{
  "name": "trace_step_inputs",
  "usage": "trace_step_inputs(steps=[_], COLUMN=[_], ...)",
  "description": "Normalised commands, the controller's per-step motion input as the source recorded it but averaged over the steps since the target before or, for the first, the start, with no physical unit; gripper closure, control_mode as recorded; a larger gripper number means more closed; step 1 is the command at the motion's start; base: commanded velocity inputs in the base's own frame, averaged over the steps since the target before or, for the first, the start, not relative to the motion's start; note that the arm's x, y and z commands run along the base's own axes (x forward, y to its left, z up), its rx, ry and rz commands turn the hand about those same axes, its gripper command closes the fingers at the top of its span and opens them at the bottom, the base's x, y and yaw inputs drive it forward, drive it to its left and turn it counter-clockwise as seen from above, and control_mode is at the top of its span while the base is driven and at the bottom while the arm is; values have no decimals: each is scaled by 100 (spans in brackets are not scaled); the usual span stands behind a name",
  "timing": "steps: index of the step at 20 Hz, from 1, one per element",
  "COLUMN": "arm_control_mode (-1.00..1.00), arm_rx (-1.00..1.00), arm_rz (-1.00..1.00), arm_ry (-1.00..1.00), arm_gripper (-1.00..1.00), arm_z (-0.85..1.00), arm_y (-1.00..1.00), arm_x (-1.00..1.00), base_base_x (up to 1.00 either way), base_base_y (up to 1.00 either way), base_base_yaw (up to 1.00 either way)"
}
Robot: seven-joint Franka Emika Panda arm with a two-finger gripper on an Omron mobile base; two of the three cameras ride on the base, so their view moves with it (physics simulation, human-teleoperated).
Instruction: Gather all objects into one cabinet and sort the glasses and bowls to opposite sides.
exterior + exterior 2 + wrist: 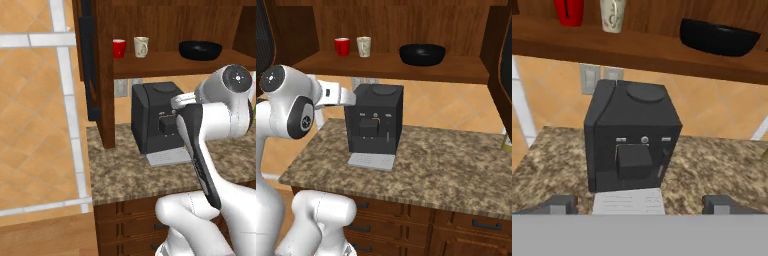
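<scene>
Gripper: the gripper [639,206] shows as two dark finger tips at the bottom of the hand view, set wide apart with nothing between them. It hangs in front of the espresso machine, above the worktop, well short of the cabinet.

Red cup: the small red cup [119,48] stands upright at the left end of the cabinet floor.

Cream mug: the cream mug with a dark mark [141,47] stands upright just beside the red cup, on its right, the two apart.

Black bowl: the wide black bowl [200,50] sits on the same board, well apart from the cups, toward the right.

Grey mug: I cannot place the larger grey mug anywhere here.

Cabinet: the dark brown wall cabinet [105,75] hangs over the worktop with its front open; a black-panelled door [89,65] stands swung out at its left side.

Espresso machine: the black espresso machine [374,122] stands on the granite worktop [446,170] below the cabinet, between the gripper and the cups.

Step in hand: as I judge it, two cups and the bowl already lie sorted, cups left and bowl right. What remains seems to be fetching the grey mug, so the arm is between grasps.

Next move: probably turning or driving to find the grey mug, closing on its body or handle, then lifting it over the machine to set it beside the cream mug.

Risk: the machine top lies close under the cabinet floor, so a low carry could clip it.
</scene>
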Motion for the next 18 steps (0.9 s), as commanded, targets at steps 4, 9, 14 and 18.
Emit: trace_step_inputs(steps=[4, 9, 14, 18], arm_control_mode=[-100, -100, -100, -100], arm_rx=[12, 24, 12, 0], arm_rz=[1, 0, -7, 0], arm_ry=[-19, -21, -4, 0], arm_gripper=[-100, -100, -100, -100], arm_z=[12, 34, 7, 0], arm_y=[-21, -22, -3, 0], arm_x=[-51, -60, -32, 0], base_base_x=[0, 0, 0, 0], base_base_y=[0, 0, 0, 0], base_base_yaw=[0, 0, 0, 0])
